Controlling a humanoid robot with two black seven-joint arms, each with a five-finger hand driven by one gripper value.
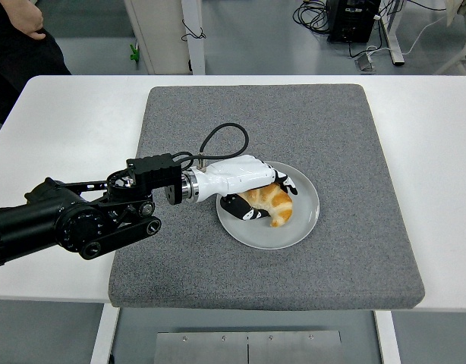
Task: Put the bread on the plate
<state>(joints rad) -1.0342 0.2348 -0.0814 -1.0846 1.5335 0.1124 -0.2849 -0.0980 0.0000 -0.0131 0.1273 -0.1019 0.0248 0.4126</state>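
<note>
The bread (272,202), a croissant by the look of it, sits on the plate (303,225), left of its middle, and the plate lies near the center of the grey mat (218,265). The left hand (252,191) has its fingers curled around the croissant's left end. I'd guess it's light, soft and flaky, so squeeze gently across the thick middle, not the thin tips.
</note>
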